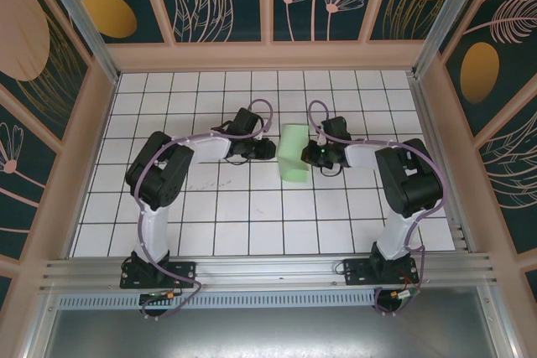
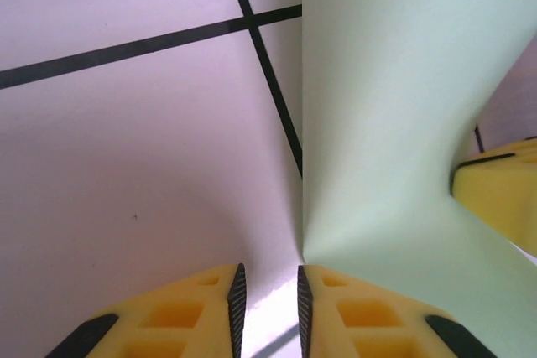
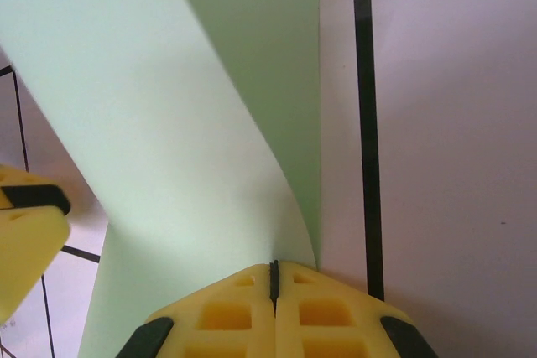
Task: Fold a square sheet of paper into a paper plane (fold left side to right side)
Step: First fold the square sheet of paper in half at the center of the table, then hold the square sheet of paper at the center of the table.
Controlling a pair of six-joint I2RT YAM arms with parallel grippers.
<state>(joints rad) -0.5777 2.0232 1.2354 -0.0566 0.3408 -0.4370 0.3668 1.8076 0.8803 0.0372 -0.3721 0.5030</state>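
Green paper's the whole show here. The square sheet of paper (image 1: 295, 154) sits mid-table (image 1: 252, 215) between the 2 arms. From above it reads as a tall narrow slab, roughly half as wide as it is long. So I'd say the left-over-right fold is the step in hand: the flap is carried across but not pressed down. Up close it bows in a soft curve rather than lying creased.

Right gripper (image 3: 273, 281) is clamped tight, its fingers pressed together with the paper rising straight out of the pinch. It's got the sheet on the right-hand side, but I can't tell if both layers are in there or just 1.

Left gripper (image 2: 268, 303) is different. Its 2 fingers stand a little apart with bare tile showing through the slit. The sheet's edge just brushes the inner pad of 1 finger, and nothing looks pinched in there.

My guess at what the next move needs:
- get the 2 free edges lined up on the right, since thin paper like this skews easily
- push the bowed left side down flat onto the tiles
- run along that bend to make a real crease, with the right side pinned so the layers don't slide
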